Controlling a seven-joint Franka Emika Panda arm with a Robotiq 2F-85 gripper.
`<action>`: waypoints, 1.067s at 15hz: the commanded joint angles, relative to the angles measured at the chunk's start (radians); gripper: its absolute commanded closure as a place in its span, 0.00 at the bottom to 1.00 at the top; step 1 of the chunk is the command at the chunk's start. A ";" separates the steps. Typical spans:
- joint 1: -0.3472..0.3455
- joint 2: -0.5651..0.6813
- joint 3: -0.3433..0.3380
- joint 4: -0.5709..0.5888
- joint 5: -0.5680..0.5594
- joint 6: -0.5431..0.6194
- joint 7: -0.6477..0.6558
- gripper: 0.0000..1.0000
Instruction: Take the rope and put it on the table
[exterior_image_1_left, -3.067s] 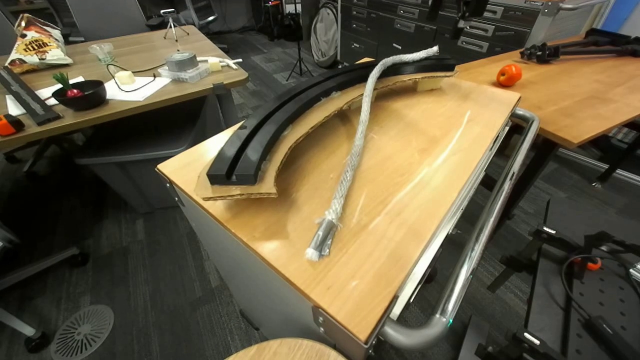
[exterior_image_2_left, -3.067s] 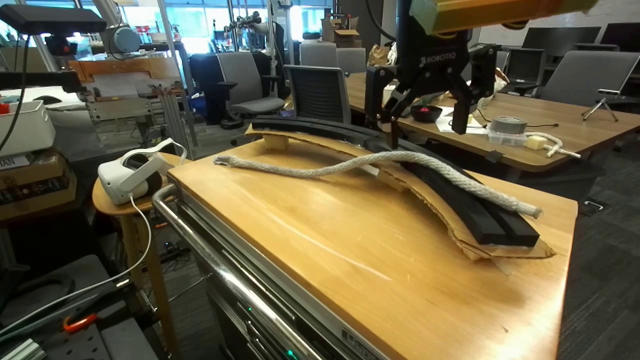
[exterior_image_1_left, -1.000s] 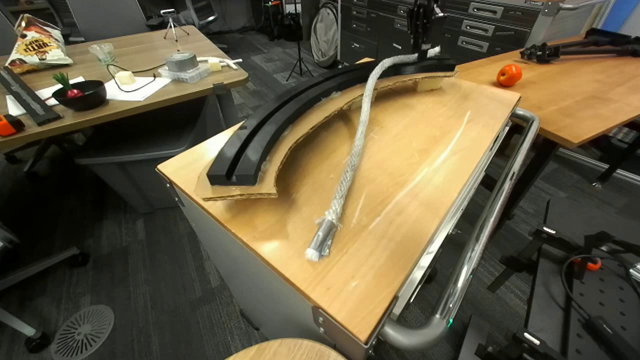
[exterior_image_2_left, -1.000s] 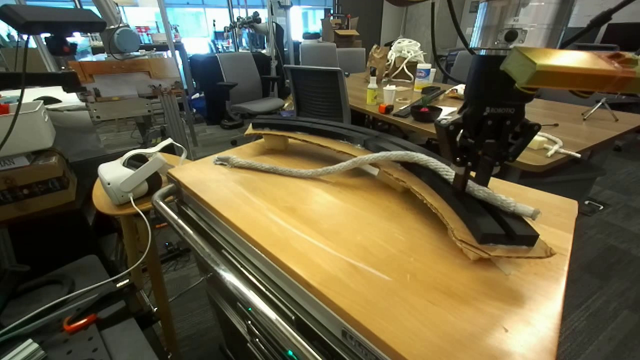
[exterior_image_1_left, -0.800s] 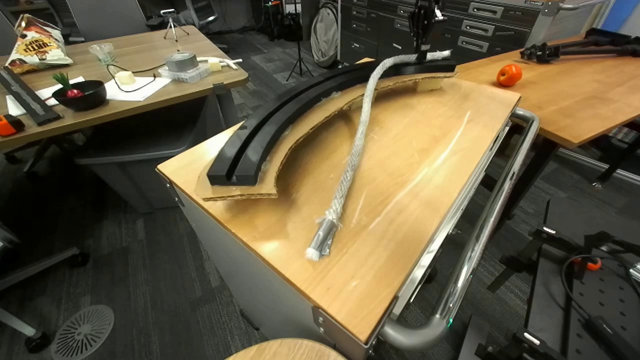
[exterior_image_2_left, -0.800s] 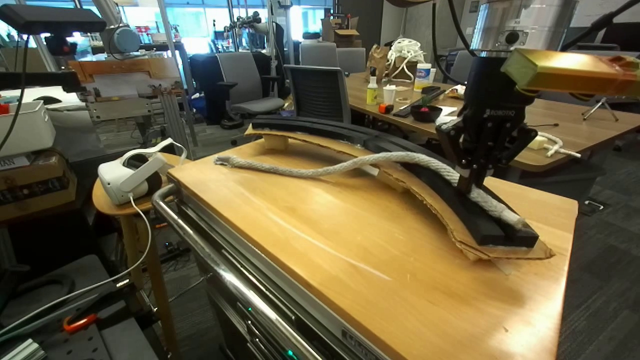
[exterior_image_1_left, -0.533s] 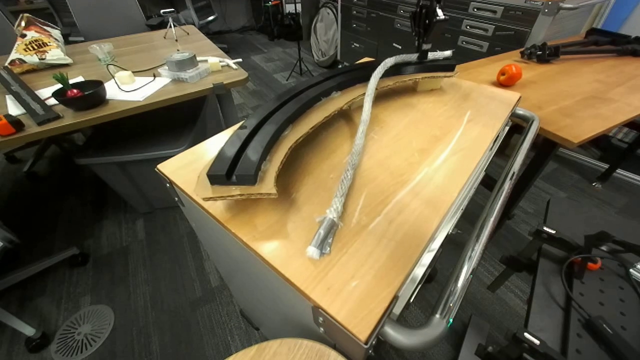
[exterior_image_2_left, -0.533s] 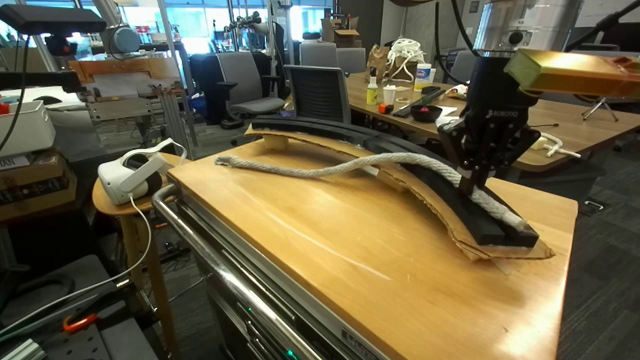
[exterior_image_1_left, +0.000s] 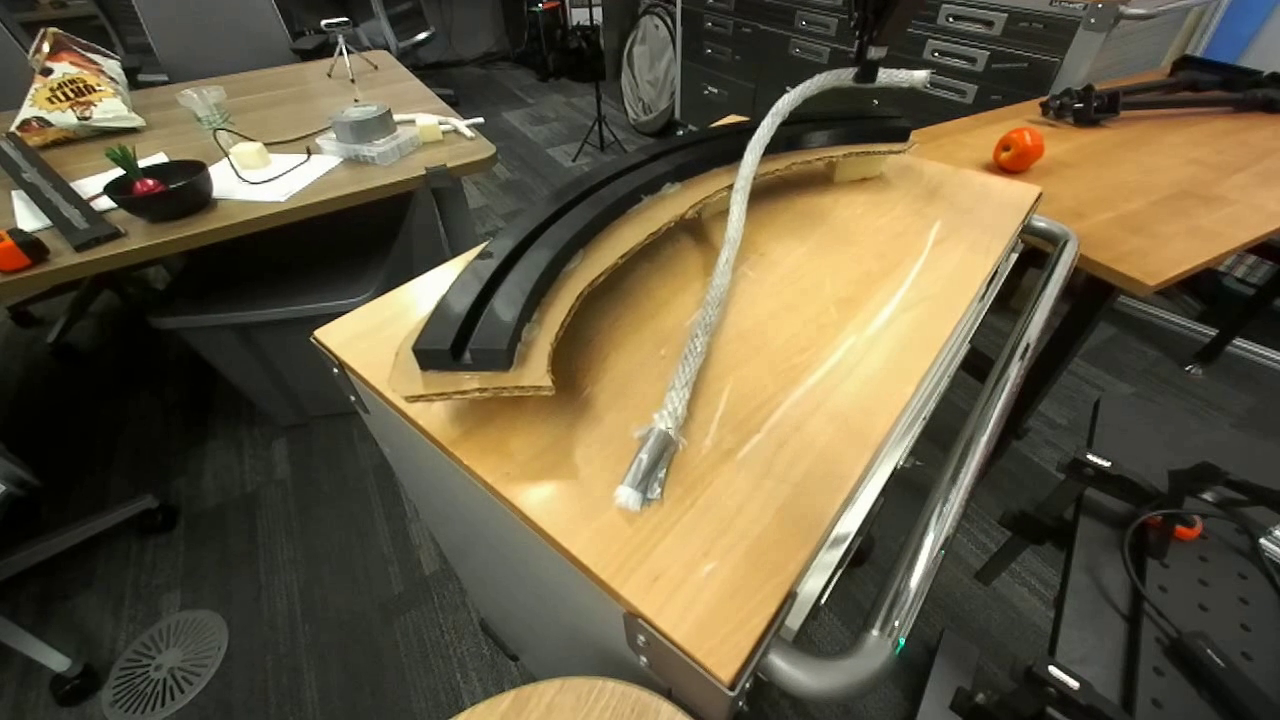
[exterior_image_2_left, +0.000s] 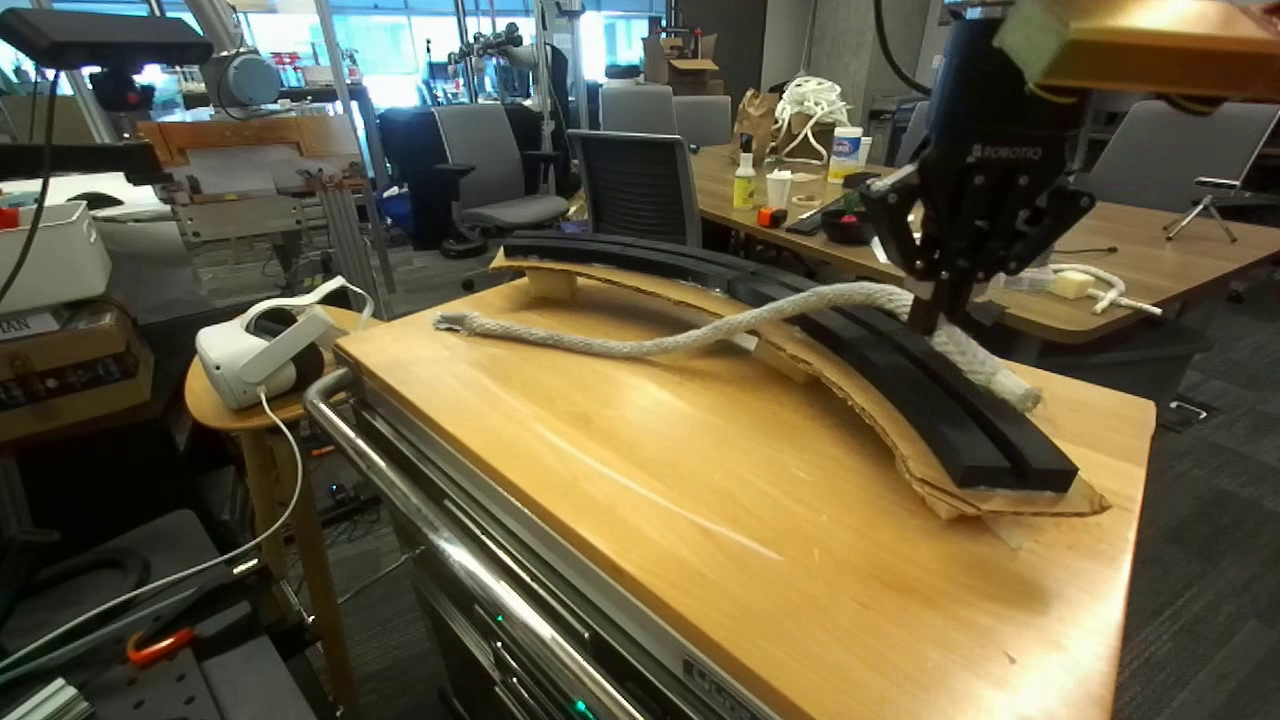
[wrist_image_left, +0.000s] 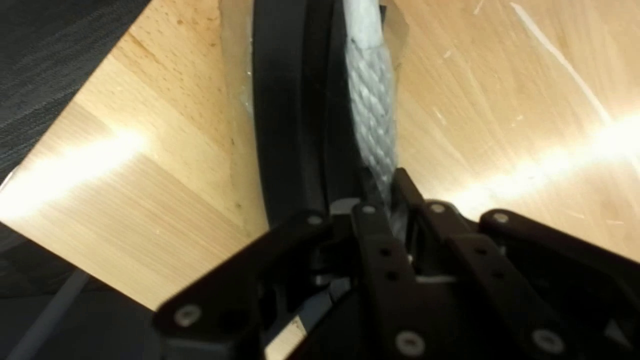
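Note:
The grey-white rope runs in a wavy line over the wood-grain table, its taped end lying on the tabletop. Near its far end my gripper is shut on it, holding that stretch above the curved black channel tray. A short free end of rope sticks out past the fingers and droops. In the wrist view the rope passes down between the two fingertips, which hide part of it. At the top of an exterior view the gripper is partly cut off by the frame.
Cardboard under the tray raises it off the tabletop. A chrome rail follows one table edge. Beyond stands a desk with a black bowl and other clutter. A tomato lies on another wooden surface. A stool bears a white headset.
My fingers have closed on the rope near its far end. The gripper has since risen, lifting that part off the black tray, and the taped end has slid slightly.

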 joint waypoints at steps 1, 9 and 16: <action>0.052 -0.164 0.003 -0.208 -0.007 0.062 0.093 0.97; 0.136 -0.142 0.009 -0.434 -0.015 0.194 0.395 0.97; 0.141 -0.142 -0.006 -0.534 -0.176 0.404 0.627 0.97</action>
